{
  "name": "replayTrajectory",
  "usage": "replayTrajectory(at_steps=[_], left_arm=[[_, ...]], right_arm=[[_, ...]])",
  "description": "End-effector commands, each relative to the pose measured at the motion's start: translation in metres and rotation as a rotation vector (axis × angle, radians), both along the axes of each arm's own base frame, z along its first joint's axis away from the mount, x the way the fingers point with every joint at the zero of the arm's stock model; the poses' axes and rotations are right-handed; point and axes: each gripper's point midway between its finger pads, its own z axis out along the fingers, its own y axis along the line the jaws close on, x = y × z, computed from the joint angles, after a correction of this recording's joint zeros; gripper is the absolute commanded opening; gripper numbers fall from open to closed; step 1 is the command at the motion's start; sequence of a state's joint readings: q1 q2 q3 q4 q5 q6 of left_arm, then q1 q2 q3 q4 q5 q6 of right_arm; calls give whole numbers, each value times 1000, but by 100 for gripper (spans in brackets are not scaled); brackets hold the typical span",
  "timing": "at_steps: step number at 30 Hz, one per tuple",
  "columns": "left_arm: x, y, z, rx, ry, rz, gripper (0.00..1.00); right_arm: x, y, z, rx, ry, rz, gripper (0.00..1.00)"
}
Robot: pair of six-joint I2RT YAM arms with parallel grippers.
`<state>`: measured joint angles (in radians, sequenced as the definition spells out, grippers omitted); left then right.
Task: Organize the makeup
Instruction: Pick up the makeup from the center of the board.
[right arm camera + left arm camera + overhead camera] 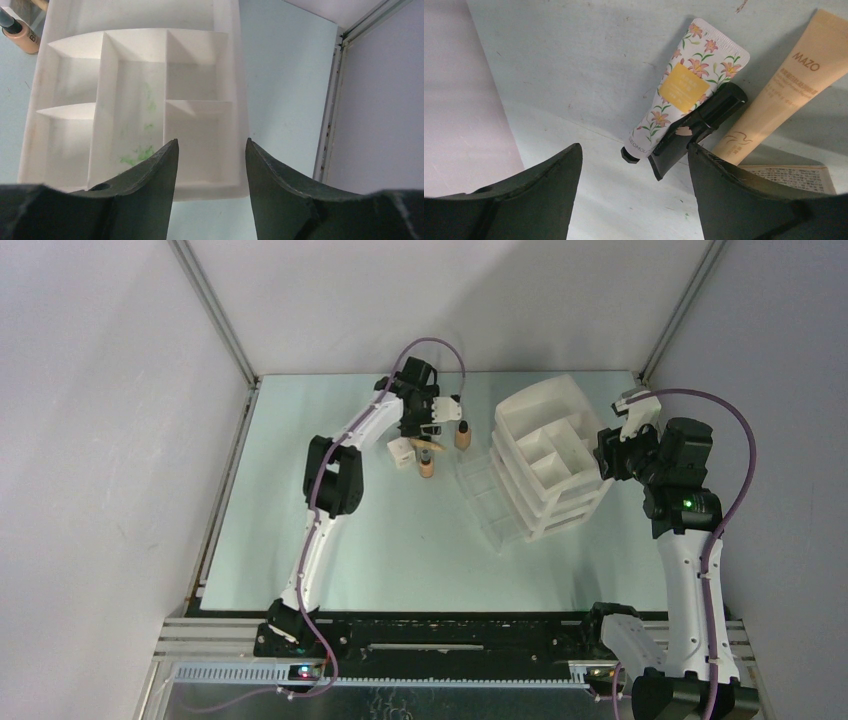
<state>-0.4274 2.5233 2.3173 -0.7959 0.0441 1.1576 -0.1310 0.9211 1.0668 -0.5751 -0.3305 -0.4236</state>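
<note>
The makeup lies at the far middle of the table. Under my left gripper (634, 155) are a floral white tube (686, 82), a black flat piece (701, 127) with a beige smear, and a beige tube (791, 85). The black piece's end lies close to the right fingertip, between the open jaws. In the top view, two beige black-capped bottles (462, 434) (427, 466) and a small white box (401, 451) stand by the left gripper (432, 430). My right gripper (210, 142) hovers open over the organizer's near right corner.
The white drawer organizer (560, 430) stands at the right, with bare compartments and a green smear (137, 152) inside; a clear drawer (490, 495) juts out to its left. A printed box edge (789, 175) lies near the left gripper. Enclosure walls and a metal rail (332, 100) ring the table.
</note>
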Motion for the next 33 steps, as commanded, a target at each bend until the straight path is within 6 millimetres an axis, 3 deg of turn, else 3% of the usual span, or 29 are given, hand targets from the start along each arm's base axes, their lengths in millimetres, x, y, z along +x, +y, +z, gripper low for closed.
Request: replayTrajectory(at_steps=[1,10,21,27,33], left_arm=[[6,-4,-1,68,-31,-82,80],[-12,0,-12,148,40,-239,73],[-26,6,-7,150,73,-278,39],[-37,12,6,108,84,-255,26],[-39,20,46,22,26,-172,21]], right_arm=[[2,-2,5,-15,-28,1,59],[2,-3,5,-14,-25,0,58],[2,-2,4,-15,-24,1,56],[2,-2,5,-13,-25,3,54],[1,-1,7,-12,-33,8,54]])
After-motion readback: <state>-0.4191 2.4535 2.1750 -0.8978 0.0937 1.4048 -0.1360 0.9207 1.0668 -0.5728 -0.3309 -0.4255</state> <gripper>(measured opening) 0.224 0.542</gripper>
